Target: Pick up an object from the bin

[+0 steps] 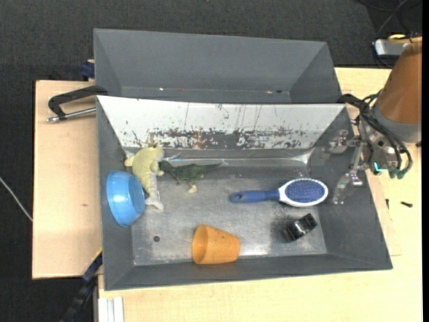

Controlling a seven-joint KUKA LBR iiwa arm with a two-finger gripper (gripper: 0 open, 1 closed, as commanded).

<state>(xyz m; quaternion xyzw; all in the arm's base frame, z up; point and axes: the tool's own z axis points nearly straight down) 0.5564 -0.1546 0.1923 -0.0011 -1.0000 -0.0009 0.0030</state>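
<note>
My gripper (350, 171) hangs at the right side of the bin, over the sloping right wall. Just left of it lies a blue-handled brush (289, 194) with a round white head and blue bristles, its handle pointing left. A small black clip-like thing (297, 227) lies below the brush head, near the bin's front right. Nothing shows in the gripper.
An orange cup (214, 245) lies on its side at the front middle. At the left a blue bowl (125, 198) leans against the wall, beside a pale yellow dinosaur toy (149, 170) and a green lizard toy (191, 172). The arm's orange cover and cables stand at the right.
</note>
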